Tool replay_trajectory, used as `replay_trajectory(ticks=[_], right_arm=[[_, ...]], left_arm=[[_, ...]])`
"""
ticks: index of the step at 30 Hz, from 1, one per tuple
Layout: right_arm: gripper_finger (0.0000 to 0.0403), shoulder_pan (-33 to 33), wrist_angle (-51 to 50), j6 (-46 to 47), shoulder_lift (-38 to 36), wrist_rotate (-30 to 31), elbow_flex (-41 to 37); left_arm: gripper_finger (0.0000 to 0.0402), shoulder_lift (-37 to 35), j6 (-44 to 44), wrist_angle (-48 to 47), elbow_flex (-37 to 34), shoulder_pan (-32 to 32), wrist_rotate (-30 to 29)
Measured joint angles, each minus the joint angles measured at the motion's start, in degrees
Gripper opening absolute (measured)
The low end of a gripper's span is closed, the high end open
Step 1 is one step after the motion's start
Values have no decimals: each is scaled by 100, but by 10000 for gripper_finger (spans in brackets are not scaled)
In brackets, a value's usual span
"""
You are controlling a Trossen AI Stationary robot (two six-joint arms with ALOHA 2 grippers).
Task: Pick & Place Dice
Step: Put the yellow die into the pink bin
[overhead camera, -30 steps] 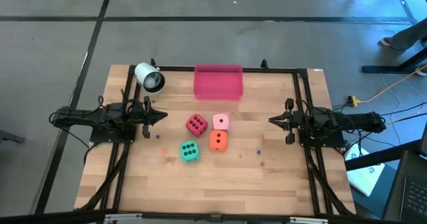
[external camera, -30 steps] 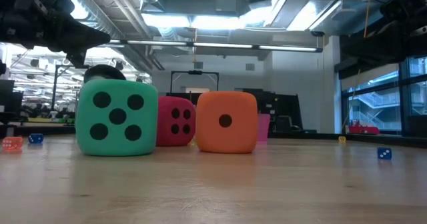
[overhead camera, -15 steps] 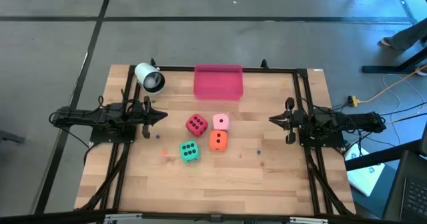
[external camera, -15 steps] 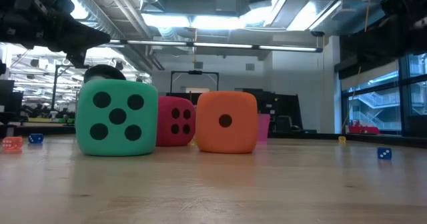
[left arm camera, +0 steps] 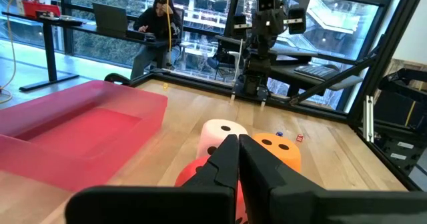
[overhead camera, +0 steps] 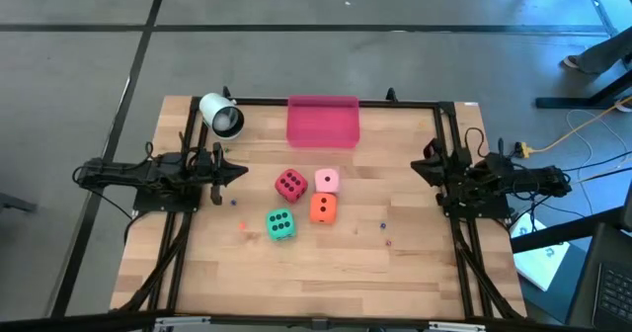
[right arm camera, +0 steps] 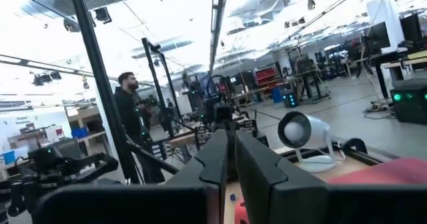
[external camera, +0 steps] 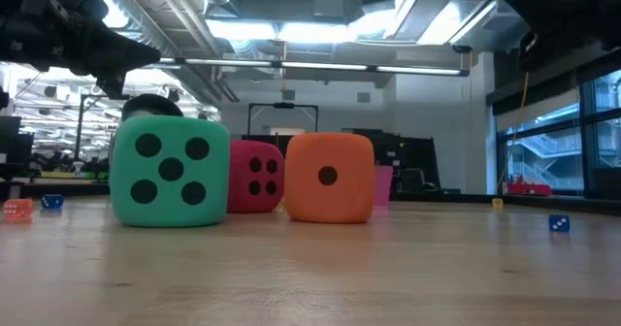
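Four dice rest flat on the wooden table near its middle: red (overhead camera: 289, 183), light pink (overhead camera: 327, 181), orange (overhead camera: 322, 207) and green (overhead camera: 280, 224). In the low view the green die (external camera: 170, 171), red die (external camera: 255, 176) and orange die (external camera: 329, 178) show; the pink one is hidden. My left gripper (overhead camera: 242, 171) hovers shut, left of the red die, pointing at the dice (left arm camera: 238, 144). My right gripper (overhead camera: 417, 166) is shut, well right of the pink die, its fingers (right arm camera: 229, 144) aimed above the table.
A pink rectangular tray (overhead camera: 323, 122) sits at the far edge, behind the dice. A white cylindrical device (overhead camera: 221, 116) stands at the far left. Tiny dice lie scattered on the wood, two blue (external camera: 559, 223). A black frame borders the table. People show in the room beyond.
My right gripper has risen and tipped upward, staying shut. The dice have kept their places.
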Motion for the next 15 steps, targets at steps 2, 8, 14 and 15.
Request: replay_trajectory(ticks=[2,8,14,15], right_arm=[[33,0,4,4,0,2,0],[33,-4,-18,-399,0,512,0],[33,-9,371,-351,249,697,-229],[33,-9,643,-366,348,730,-290]], left_arm=[[6,0,0,0,0,-1,0],[6,0,0,0,0,0,0],[8,0,0,0,0,0,0],[8,0,0,0,0,-2,0]])
